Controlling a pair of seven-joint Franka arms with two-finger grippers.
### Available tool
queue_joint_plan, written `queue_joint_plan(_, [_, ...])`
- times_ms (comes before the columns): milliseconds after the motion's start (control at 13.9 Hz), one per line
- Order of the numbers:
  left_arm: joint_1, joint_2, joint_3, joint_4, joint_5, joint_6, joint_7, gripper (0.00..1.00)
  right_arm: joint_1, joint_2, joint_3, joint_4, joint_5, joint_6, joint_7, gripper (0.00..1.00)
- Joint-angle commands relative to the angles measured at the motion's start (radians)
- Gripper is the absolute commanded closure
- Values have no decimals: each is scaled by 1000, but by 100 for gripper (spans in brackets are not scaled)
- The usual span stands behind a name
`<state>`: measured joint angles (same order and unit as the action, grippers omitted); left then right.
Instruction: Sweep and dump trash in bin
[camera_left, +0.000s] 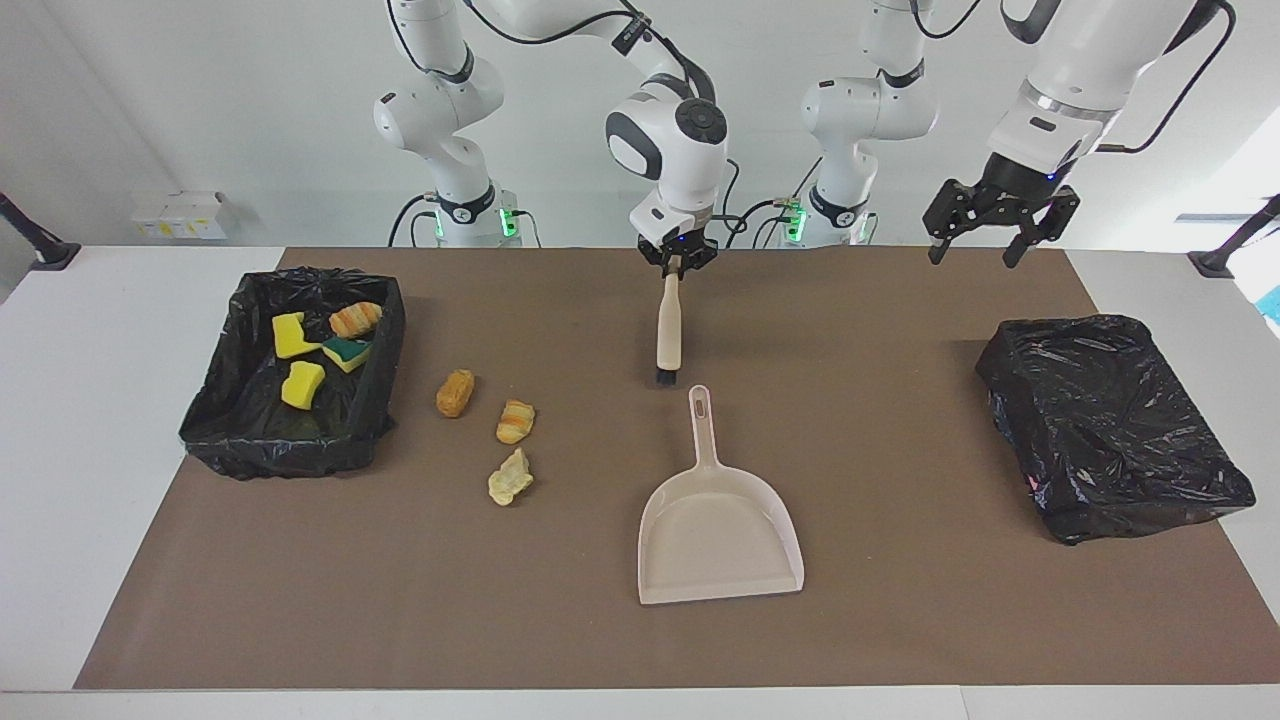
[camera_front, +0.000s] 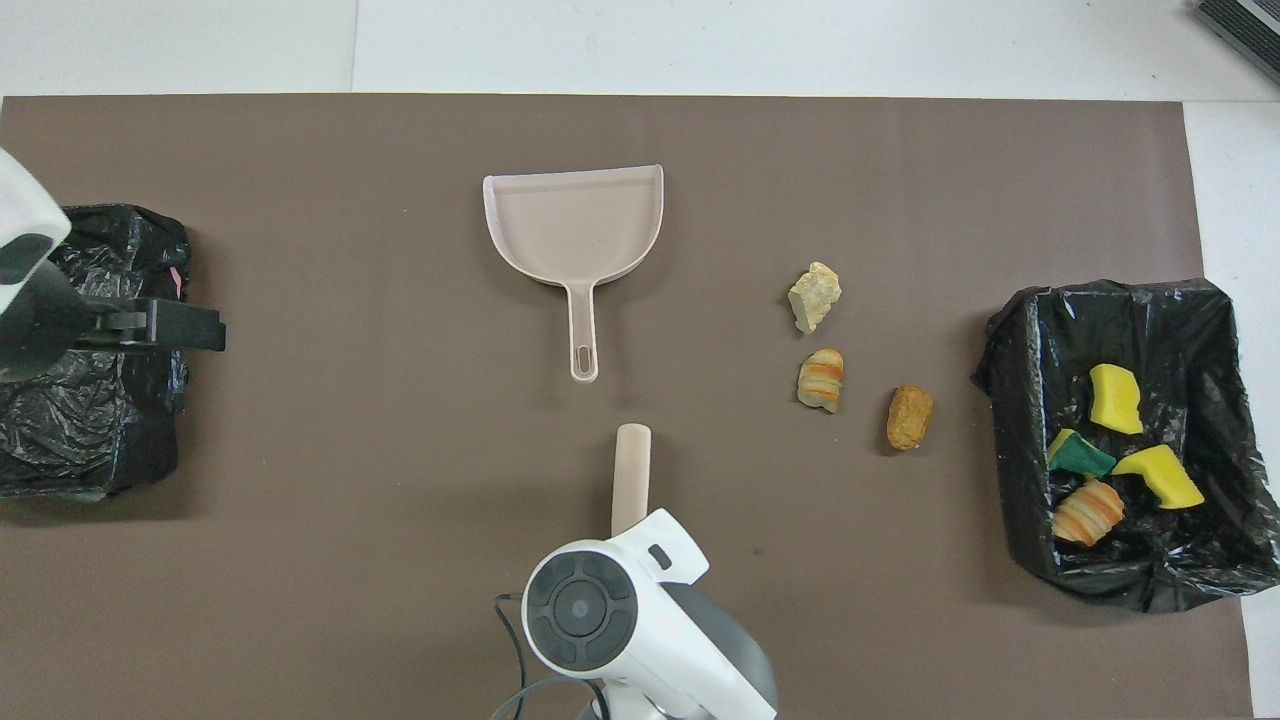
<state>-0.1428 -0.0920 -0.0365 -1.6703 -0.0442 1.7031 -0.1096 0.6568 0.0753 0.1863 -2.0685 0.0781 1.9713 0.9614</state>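
Note:
My right gripper (camera_left: 676, 264) is shut on the handle end of the beige brush (camera_left: 668, 335) (camera_front: 632, 478); its black bristles (camera_left: 664, 379) point down at the mat, close to the dustpan's handle. In the overhead view the wrist hides that grip. The beige dustpan (camera_left: 718, 545) (camera_front: 575, 225) lies flat mid-mat. Three pieces of trash lie on the mat beside the bin: a brown chunk (camera_left: 455, 392) (camera_front: 909, 417), an orange-striped one (camera_left: 515, 421) (camera_front: 821, 380) and a pale tan one (camera_left: 510, 477) (camera_front: 815, 297). The black-lined bin (camera_left: 290, 455) (camera_front: 1012, 400) holds several more pieces. My left gripper (camera_left: 972, 250) (camera_front: 185, 328) hangs open in the air.
A box wrapped in black plastic (camera_left: 1110, 425) (camera_front: 90, 420) sits at the left arm's end of the mat, under the left gripper. The brown mat (camera_left: 900, 620) covers most of the white table.

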Motion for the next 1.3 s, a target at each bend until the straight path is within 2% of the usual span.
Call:
queue_joint_plan(0, [-70,69,10,10,-3,119,-137,0,-103,-86,2,-9,25,-118,8,100])
queue_joint_plan(216, [-151,141,10,27,-22,190,-254,0,-225,-104,-2,-13,0,-160,13,100])
queue_joint_plan(433, [-242,213,10,26,-20,272,-330,0,-340,-104,-1,-39,-90,-209,-3,100])
queue_joint_plan(577, [-296,328,13,38,-5,352,-334,0,-403,-123,-1,-76,-141,-239,-48,100])
queue_joint_plan(721, [-333,447,12,113,12,391,-332,0,-469,-155,-1,-140,-193,-229,-123,100])
queue_joint_plan(1226, [-380,506,7,89,46,432,-271,0,-614,-238,-1,-344,-195,-16,-384,100])
